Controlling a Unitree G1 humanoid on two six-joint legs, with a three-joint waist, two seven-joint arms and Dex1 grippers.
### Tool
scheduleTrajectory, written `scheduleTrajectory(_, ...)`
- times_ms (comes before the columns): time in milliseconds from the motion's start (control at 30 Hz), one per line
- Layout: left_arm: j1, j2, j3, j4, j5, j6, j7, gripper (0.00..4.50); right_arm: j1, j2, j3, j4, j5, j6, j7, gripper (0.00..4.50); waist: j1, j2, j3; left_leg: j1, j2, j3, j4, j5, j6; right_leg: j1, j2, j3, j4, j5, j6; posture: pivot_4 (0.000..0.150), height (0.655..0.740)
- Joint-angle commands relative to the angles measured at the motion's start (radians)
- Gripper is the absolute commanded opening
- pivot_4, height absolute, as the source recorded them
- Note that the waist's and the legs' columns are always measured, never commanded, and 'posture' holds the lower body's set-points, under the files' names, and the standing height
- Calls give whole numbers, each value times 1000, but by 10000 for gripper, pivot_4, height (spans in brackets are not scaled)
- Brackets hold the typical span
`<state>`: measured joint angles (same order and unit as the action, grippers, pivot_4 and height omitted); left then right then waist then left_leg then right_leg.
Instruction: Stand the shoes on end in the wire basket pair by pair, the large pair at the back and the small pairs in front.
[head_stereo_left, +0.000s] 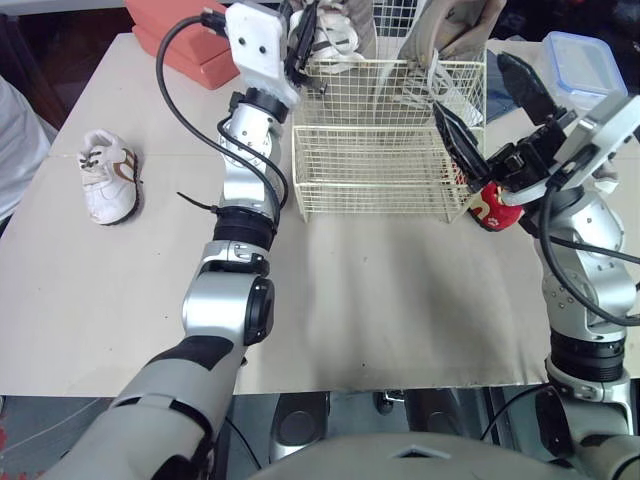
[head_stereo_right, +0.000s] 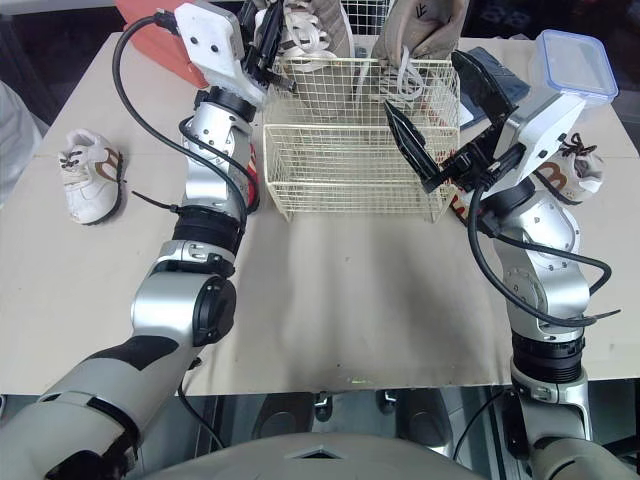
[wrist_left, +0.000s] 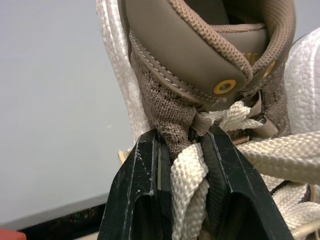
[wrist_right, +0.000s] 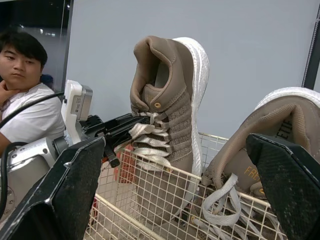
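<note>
- Shoes first: one large taupe shoe (wrist_right: 170, 115) stands on end, toe down, at the back of the wire basket (head_stereo_left: 380, 160), on the robot's left side.
- Your left fingers (wrist_left: 140, 190) are clenched on its cream laces and knit tongue, just below a gold eyelet.
- The second large shoe (wrist_right: 250, 150) leans beside it in the basket. Orange letters on it begin "FRE"; you cannot read the rest.
- Your right fingers (wrist_right: 65, 200) are spread wide and grasp nothing, just beside the basket's right wall.
- A small red shoe (head_stereo_left: 490, 207) sits on the surface (head_stereo_left: 350, 300) at the basket's right front corner.
- One small white shoe (head_stereo_left: 108, 175) with brown stripes lies well to the left. Its match (head_stereo_right: 575, 170) lies on the right, near a blue-lidded plastic container (head_stereo_left: 580, 60).
</note>
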<state>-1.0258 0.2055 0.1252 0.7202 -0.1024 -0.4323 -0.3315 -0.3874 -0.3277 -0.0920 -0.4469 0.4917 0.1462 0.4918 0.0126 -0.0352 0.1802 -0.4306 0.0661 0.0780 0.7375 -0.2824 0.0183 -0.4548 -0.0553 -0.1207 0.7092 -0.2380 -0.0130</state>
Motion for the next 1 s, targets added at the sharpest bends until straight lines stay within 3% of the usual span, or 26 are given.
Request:
scheduleTrajectory(33, 26, 4, -13, -68, -15, 58, -24, 13443, 0, -10, -25, -46, 4, -16, -8, 45000, 0, 1, 0, 0, 0, 0, 0, 0, 0, 0, 0, 0, 0, 0, 0, 1500, 6860)
scheduleTrajectory(100, 36, 7, -15, -92, -12, 81, -18, 18718, 0, -11, -26, -46, 4, -16, -8, 45000, 1, 1, -1, 0, 0, 0, 0, 0, 0, 0, 0, 0, 0, 0, 0, 1500, 6860)
scheduleTrajectory(267, 70, 9, -14, -168, -23, 139, -13, 42045, -2, -7, -21, -40, 3, -17, -8, 45000, 1, 2, -1, 1, 0, -1, 0, 0, 0, 1, 0, 0, 1, 0, 0, 1500, 6860)
scheduleTrajectory(300, 79, 9, -14, -185, -24, 148, -12, 44853, -2, -7, -21, -39, 3, -17, -8, 45000, 1, 2, -1, 1, 0, -1, 0, 0, 0, 1, 0, 0, 1, 0, 0, 1500, 6860)
scheduleTrajectory(567, 222, 8, -6, -456, -63, 298, 12, 44853, 11, -25, -49, -30, 4, -13, -8, 45000, 1, 2, -1, 2, 0, -4, 0, 0, 0, 1, 0, 1, 1, 0, 0, 1500, 6860)
scheduleTrajectory(767, 338, 36, -9, -740, -126, 457, -9, 44853, 80, -116, -148, 16, 21, 8, 21, 45000, 5, 2, -1, 1, 4, -4, 1, 0, 0, 2, 0, 3, 0, 0, 0, 1500, 6860)
scheduleTrajectory(1000, 437, 126, -9, -1025, -288, 682, -99, 44853, 198, -242, -237, 100, 47, 54, 109, 45000, 3, 2, -1, 3, 4, -5, 0, 0, 0, 2, 0, 5, 1, 0, 0, 1500, 6860)
